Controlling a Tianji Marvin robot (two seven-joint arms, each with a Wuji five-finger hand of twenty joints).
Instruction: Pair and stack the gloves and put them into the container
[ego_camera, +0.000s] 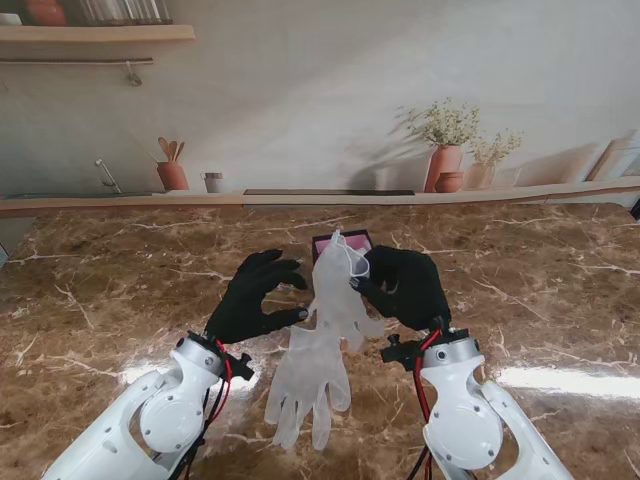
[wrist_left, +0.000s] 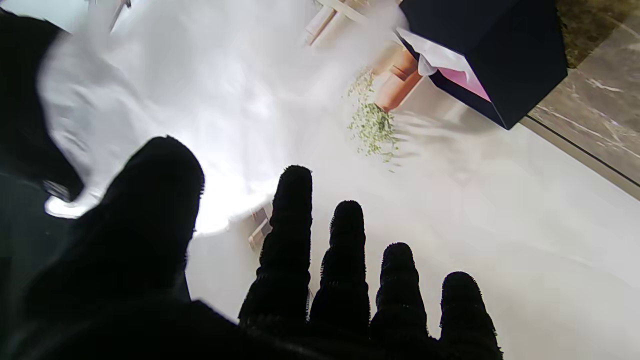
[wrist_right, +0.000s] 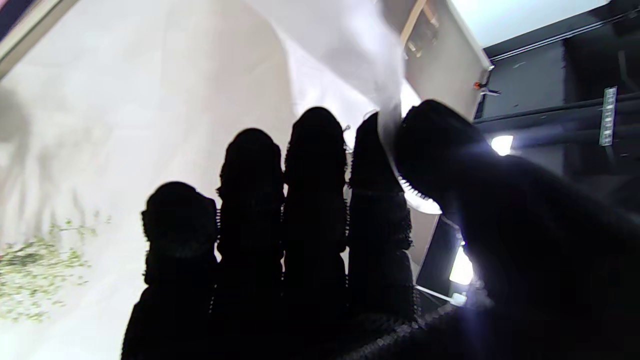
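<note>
A translucent white glove (ego_camera: 335, 290) hangs above the table, and my right hand (ego_camera: 405, 285) is shut on its cuff. The right wrist view shows that glove (wrist_right: 350, 55) pinched between the thumb and forefinger of my right hand (wrist_right: 320, 240). My left hand (ego_camera: 262, 295) is open just left of the hanging glove, fingers curled and apart, with nothing in it. In the left wrist view the glove (wrist_left: 175, 100) hangs beyond my spread left hand (wrist_left: 300, 280). A second glove (ego_camera: 310, 385) lies flat on the table nearer to me. The dark container (ego_camera: 342, 239) (wrist_left: 500, 60) with pink lining stands behind the held glove.
The brown marble table (ego_camera: 520, 290) stretches to both sides. At its far edge runs a ledge with terracotta vases of dried flowers (ego_camera: 445, 150), a pot of wooden utensils (ego_camera: 172, 170) and a small cup (ego_camera: 212, 182).
</note>
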